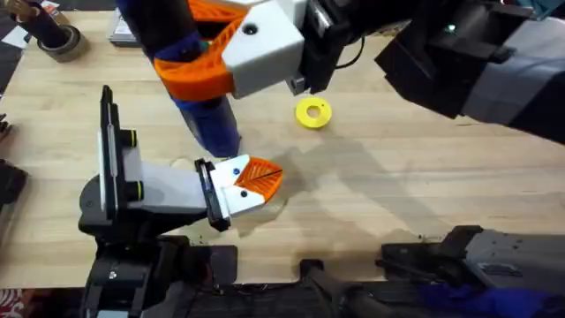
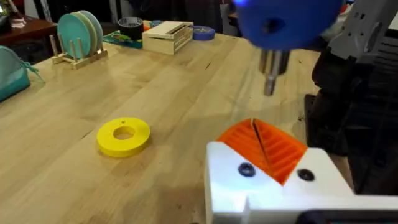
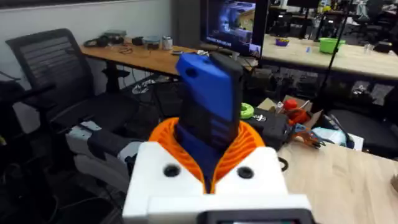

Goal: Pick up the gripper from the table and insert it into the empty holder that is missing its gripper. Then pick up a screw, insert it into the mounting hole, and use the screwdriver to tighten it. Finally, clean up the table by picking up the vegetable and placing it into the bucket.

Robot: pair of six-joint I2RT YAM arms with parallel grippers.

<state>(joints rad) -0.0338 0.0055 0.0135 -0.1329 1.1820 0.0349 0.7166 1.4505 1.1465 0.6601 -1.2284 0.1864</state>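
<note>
Raised close under the overhead camera, the right gripper (image 1: pixel 199 66) pinches the blue screwdriver (image 1: pixel 212 119) between its orange pads (image 3: pixel 249 140), dark tip (image 2: pixel 269 84) hanging over the wood just above the left gripper (image 1: pixel 256 177). That left gripper lies low near the table's (image 1: pixel 397 194) front, orange pads pressed together, nothing between them. Farther back, a yellow ring-shaped disc (image 1: pixel 312 112) lies flat on the tabletop.

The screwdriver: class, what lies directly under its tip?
In the left wrist view the screwdriver points its tip down over an orange ribbed gripper tip in a white mount. Two dark screws or holes show in the mount below.
</note>
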